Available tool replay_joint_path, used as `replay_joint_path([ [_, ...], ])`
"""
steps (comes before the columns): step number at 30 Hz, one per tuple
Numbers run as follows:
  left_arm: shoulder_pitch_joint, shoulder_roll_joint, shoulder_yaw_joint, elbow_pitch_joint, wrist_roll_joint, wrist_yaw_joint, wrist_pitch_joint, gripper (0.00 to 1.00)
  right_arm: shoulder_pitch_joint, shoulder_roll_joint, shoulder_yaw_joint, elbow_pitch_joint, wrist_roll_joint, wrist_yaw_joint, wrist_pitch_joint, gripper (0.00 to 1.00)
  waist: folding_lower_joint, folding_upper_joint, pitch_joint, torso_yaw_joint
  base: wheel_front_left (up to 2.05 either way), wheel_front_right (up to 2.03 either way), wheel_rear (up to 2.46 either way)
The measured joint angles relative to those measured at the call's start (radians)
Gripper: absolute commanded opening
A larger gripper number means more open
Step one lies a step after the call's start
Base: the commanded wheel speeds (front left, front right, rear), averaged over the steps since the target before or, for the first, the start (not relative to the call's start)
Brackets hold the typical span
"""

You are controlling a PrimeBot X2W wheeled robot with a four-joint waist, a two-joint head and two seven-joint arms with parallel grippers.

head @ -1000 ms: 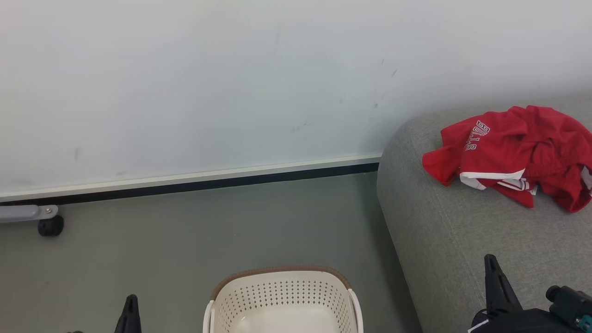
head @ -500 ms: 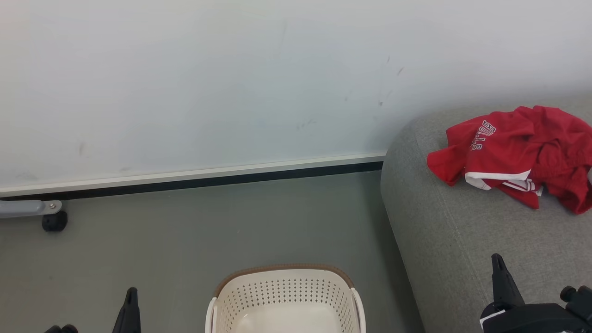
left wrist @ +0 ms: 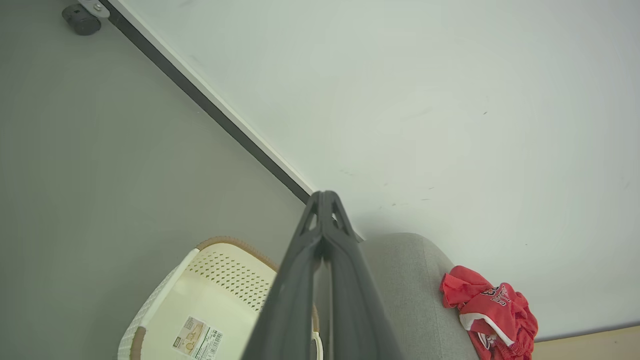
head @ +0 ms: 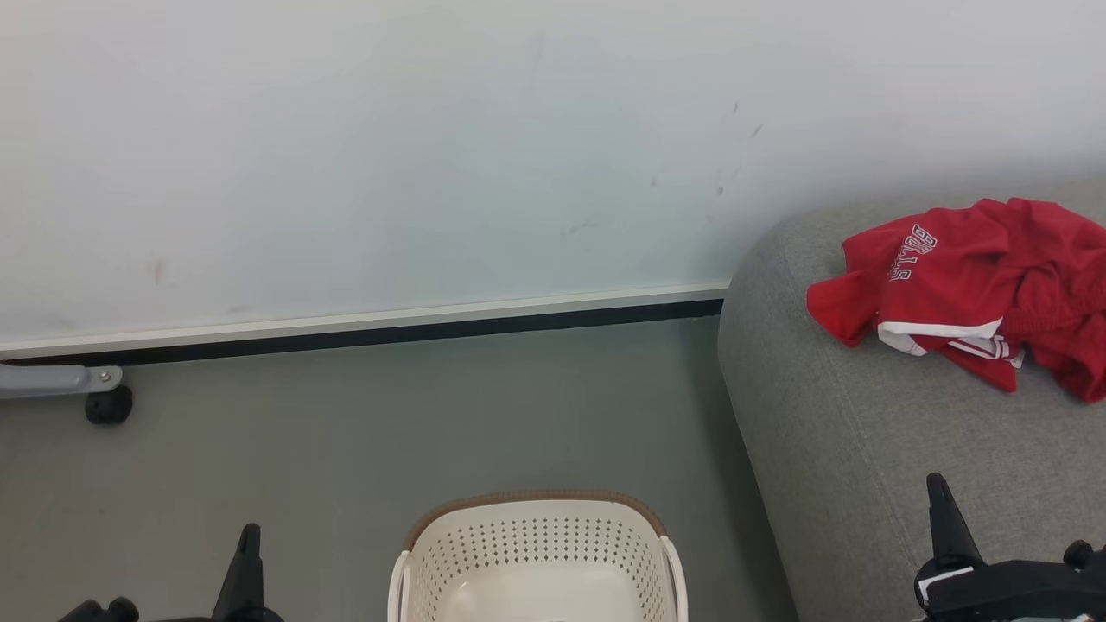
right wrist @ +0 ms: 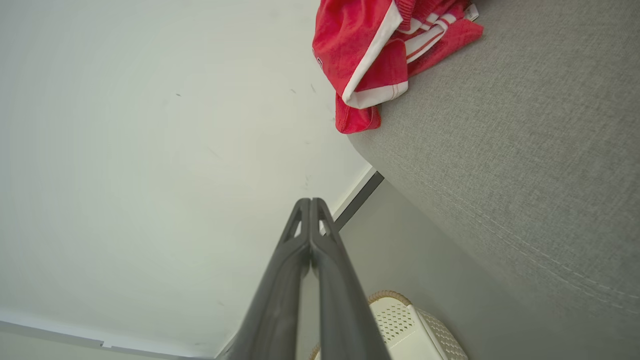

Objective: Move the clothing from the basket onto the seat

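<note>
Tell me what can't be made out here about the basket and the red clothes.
- Cream-white perforated plastic basket: head view, near half cut off by the bottom edge; left wrist view, the shut left claw covers part of it.
- Crumpled red sports clothing: head view, right edge cuts it; garment count unclear.
- Paper label on the basket floor: left wrist view, print too small to read.

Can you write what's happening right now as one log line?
clothing: on seat | basket: looks empty | left gripper: shut | right gripper: shut
</note>
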Motion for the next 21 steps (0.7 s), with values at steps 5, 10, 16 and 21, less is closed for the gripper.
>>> replay_joint_path([
  [5,-0.008,-0.005,0.011,0.012,-0.059,-0.009,0.018,0.0,-0.003,0.006,-0.018,0.008,0.064,0.01,0.017,0.0,0.0,0.0,0.002,0.004,0.0,0.0,0.0],
  [10,-0.023,-0.009,0.021,0.018,-0.119,-0.026,0.035,0.0,-0.008,0.012,-0.037,0.018,0.129,0.025,0.034,0.0,0.0,0.0,0.004,0.008,0.0,0.0,0.0],
  [16,-0.04,-0.018,0.033,0.027,-0.187,-0.037,0.054,0.0,-0.02,0.02,-0.058,0.028,0.204,0.039,0.053,0.0,0.0,0.0,0.007,0.012,0.0,0.0,0.0],
  [21,-0.052,-0.025,0.043,0.039,-0.247,-0.053,0.071,0.0,-0.024,0.025,-0.076,0.036,0.268,0.051,0.069,0.0,0.0,0.0,0.009,0.016,0.0,0.0,0.0],
])
